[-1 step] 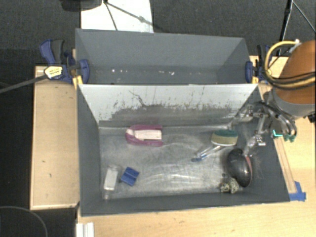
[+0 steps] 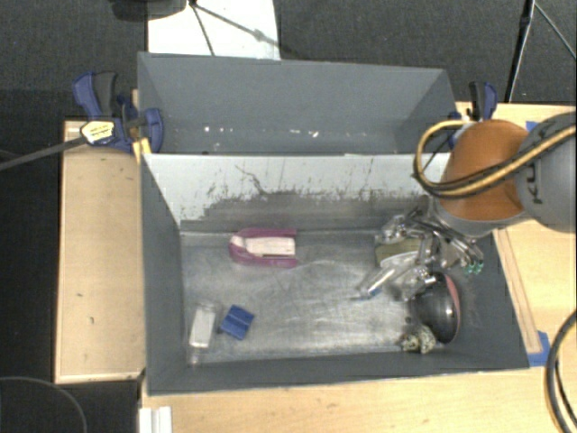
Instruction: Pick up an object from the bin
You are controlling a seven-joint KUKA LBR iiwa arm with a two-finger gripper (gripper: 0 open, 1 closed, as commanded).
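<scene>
Metal jaws, gap indiscernible, just beside a glossy dark rounded lump

From my end the bin reads as dull grey metal, floor scuffed, back wall scratched. The purple thing looks like smooth plastic, the blue block matt, the black rounded lump glossy. The gripper is bare shiny metal, its orange cover smooth with a slight sheen.
</scene>
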